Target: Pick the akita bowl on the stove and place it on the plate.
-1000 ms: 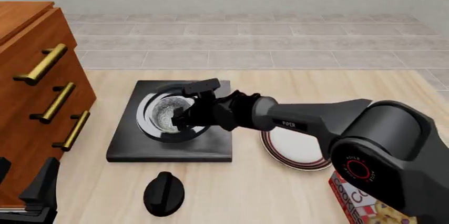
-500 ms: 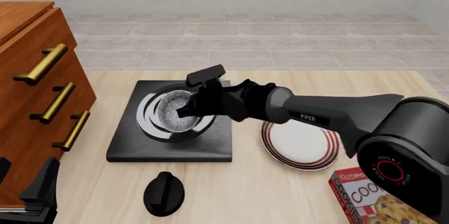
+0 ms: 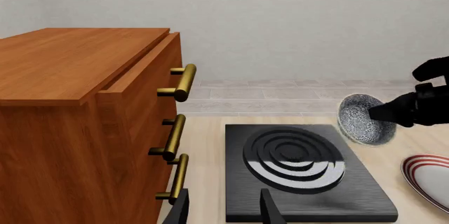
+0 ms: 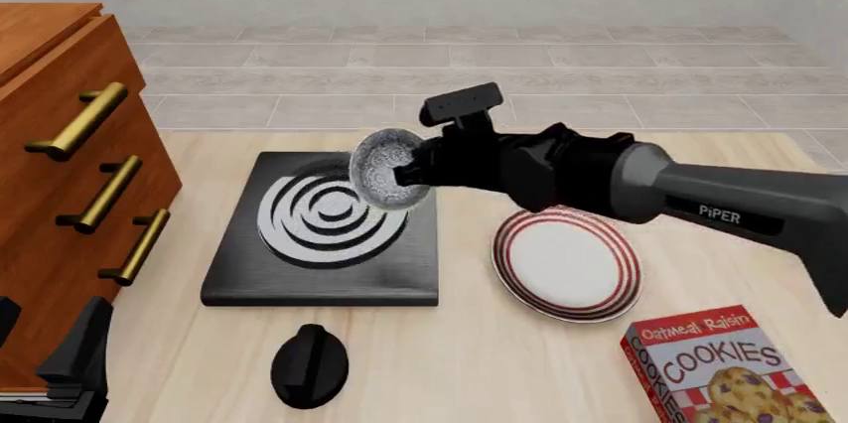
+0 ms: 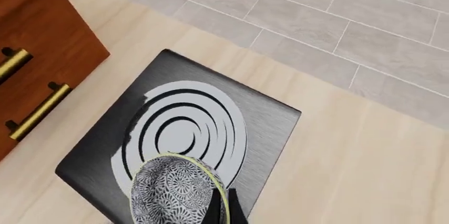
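The akita bowl (image 4: pixel 384 170), black outside and speckled grey-white inside, hangs tilted on its side above the right part of the stove (image 4: pixel 384 276). My right gripper (image 4: pixel 408 177) is shut on its rim. The burner rings are bare beneath it. The right wrist view shows the bowl (image 5: pixel 174 192) pinched at the rim over the stove (image 5: pixel 270 124). To the right on the table lies the plate (image 4: pixel 567 262), white with red rings. The left wrist view shows the bowl (image 3: pixel 360 119) raised beyond the stove (image 3: pixel 354 195). My left gripper (image 3: pixel 226 211) is open at the table's near left.
A wooden drawer cabinet (image 4: pixel 73 175) with brass handles stands at the left, close to the stove. The black knob (image 4: pixel 309 365) lies in front of the stove. A cookies box (image 4: pixel 716 368) sits at the near right, in front of the plate.
The right gripper has lifted the bowl off the burner rings and carried it up and to the right. The bowl has tipped onto its side. The left arm has not moved.
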